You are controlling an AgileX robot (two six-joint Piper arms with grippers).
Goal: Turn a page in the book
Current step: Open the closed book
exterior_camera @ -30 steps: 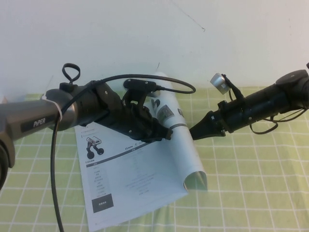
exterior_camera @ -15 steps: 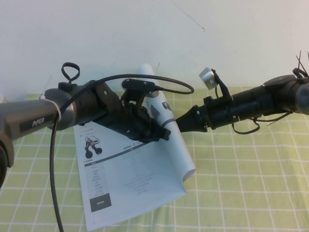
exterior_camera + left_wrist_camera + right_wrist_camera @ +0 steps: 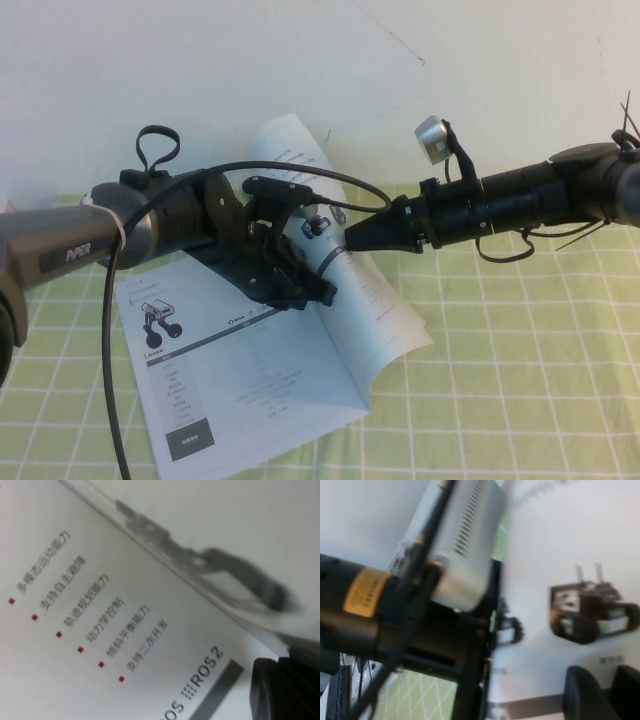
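Note:
The book (image 3: 250, 370) lies open on the green checked cloth, its left-hand sheet showing a wheeled-robot photo and text tables. The page (image 3: 395, 310) is lifted off the right half and stands tilted, top corner high near the wall. My right gripper (image 3: 350, 237) comes in from the right and meets the page near its free edge. In the right wrist view the gripper (image 3: 607, 692) sits against the page (image 3: 560, 555), printed with a tracked robot. My left gripper (image 3: 315, 292) rests low on the book by the spine. In the left wrist view the left gripper (image 3: 287, 690) is just over the book's (image 3: 100, 630) printed text.
The green checked cloth (image 3: 520, 380) covers the table on all sides of the book. A white wall (image 3: 450, 60) rises close behind. The left arm's black cable (image 3: 115, 380) hangs down at the near left. The two arms nearly meet above the spine.
The right gripper has moved left and a little up, carrying the page along. The page went from a tight roll to a wider tilted sheet. The book shifted slightly left.

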